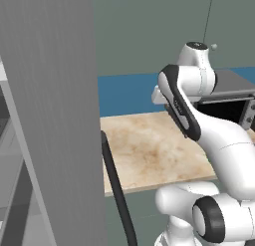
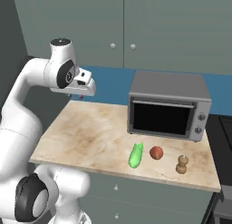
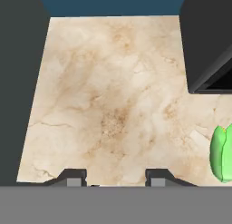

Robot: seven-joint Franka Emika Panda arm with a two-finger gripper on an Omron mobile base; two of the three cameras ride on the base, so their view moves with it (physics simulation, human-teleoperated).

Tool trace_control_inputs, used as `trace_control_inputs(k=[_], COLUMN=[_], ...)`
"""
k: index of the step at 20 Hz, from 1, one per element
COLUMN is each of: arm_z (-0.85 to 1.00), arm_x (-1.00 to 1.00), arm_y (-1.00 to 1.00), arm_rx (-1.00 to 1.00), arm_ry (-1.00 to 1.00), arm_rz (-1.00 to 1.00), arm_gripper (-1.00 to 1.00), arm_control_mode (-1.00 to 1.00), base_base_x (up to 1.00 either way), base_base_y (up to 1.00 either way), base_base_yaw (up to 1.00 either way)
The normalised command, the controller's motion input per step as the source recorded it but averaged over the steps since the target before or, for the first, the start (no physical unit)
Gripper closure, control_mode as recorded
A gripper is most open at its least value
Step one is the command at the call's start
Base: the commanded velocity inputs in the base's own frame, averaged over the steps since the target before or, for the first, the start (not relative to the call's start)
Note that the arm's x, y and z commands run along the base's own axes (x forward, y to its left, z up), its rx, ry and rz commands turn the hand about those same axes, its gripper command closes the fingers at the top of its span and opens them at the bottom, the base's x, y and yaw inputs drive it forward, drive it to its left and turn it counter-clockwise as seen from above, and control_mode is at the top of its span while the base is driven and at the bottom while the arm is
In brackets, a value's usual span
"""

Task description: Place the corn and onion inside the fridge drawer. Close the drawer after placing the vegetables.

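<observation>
Big grey fridge door hogging the left of the left base view, drawer not visible. Marble counter mid-frame, toaster oven right of centre. Corn and onion lower right, just beside each other, in front of the oven. Gripper spread wide, empty, hovering high. Probably best to swing right, centre over the corn, then drop straight down.

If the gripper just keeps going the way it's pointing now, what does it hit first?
Most likely bare counter: the open gripper points down at it, with the corn off to one side. Depth is unclear.
</observation>
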Motion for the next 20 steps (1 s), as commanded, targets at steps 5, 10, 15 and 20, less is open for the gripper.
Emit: trace_control_inputs(k=[5,10,15,20], arm_z=[-0.24,-0.75,-0.98,-0.99], arm_x=[-0.22,-0.16,-0.17,0.05], arm_y=[0.0,-0.02,-0.73,-0.91], arm_rx=[-0.01,-0.08,0.04,0.07], arm_ry=[0.0,0.16,0.01,0.06], arm_rz=[0.0,-0.07,-0.09,0.0], arm_gripper=[-1.0,-1.0,-1.0,-1.0], arm_control_mode=[-1.0,-1.0,-1.0,-1.0], base_base_x=[0.0,0.0,0.0,0.0], base_base_y=[0.0,0.0,0.0,0.0], base_base_yaw=[0.0,0.0,0.0,0.0])
